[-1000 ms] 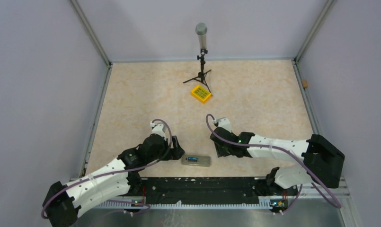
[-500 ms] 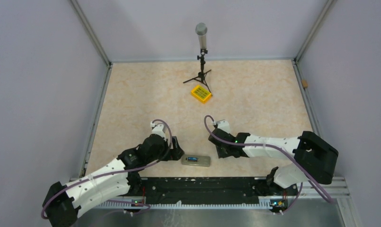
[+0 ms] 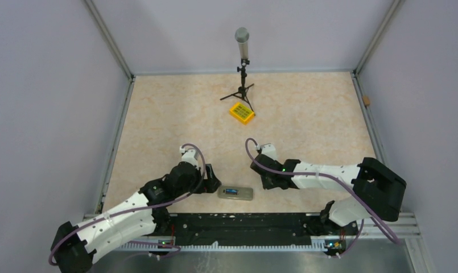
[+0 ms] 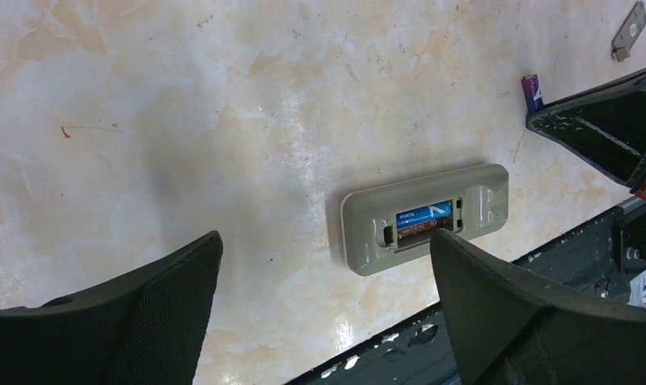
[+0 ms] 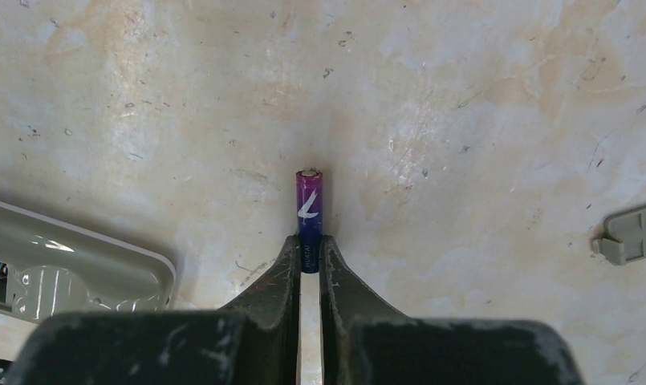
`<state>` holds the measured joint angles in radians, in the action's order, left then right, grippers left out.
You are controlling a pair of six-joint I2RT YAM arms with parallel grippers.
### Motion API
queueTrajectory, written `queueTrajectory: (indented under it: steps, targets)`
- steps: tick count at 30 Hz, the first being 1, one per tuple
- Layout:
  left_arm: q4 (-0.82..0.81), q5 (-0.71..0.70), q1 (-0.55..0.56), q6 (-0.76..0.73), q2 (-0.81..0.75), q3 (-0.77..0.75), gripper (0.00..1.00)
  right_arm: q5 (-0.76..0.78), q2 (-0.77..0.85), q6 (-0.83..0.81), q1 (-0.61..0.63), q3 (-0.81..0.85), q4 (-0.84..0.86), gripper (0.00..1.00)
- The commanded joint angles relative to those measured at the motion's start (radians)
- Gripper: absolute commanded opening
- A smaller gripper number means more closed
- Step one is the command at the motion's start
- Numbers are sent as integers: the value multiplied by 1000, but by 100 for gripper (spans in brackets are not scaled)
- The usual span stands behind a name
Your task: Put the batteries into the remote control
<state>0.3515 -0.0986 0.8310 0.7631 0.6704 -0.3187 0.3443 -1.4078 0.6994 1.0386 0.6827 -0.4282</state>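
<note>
The remote control point(image 3: 235, 193) lies back-up near the table's front edge, its battery bay open with one blue battery point(image 4: 422, 216) seated in it; it also shows in the left wrist view point(image 4: 424, 216) and partly in the right wrist view point(image 5: 71, 265). My right gripper point(image 5: 309, 253) is shut on a second blue-and-purple battery point(image 5: 308, 210) lying on the table just right of the remote; it also shows in the left wrist view point(image 4: 532, 90). My left gripper point(image 4: 327, 321) is open and empty, hovering just left of the remote.
The loose grey battery cover point(image 5: 631, 233) lies right of the held battery. A yellow box with green keys point(image 3: 242, 112) and a microphone on a tripod point(image 3: 242, 68) stand at the back. A black rail point(image 3: 243, 227) runs along the front edge.
My right arm's elbow has drawn in to the left and its gripper lowered slightly and closed. My left arm has barely shifted.
</note>
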Motion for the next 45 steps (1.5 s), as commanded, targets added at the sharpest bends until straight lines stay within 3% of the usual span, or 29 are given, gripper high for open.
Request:
queueTrajectory:
  steps: [1, 13, 25, 35, 45]
  targets:
    - [-16, -13, -3, -2, -18, 13, 99, 2, 7, -23, -3, 14, -33, 0]
    - [-4, -21, -2, 6, -29, 6, 99, -53, 160, -189, -4, 114, -71, 0]
    - [39, -49, -3, 15, -102, 0, 99, -227, 213, -425, -4, 184, -46, 0]
    - [56, -114, -3, 78, -143, 14, 99, -404, 196, -638, -3, 202, -42, 0]
    - [58, -145, -4, 155, -174, 42, 99, -555, 78, -810, 23, 248, -15, 0]
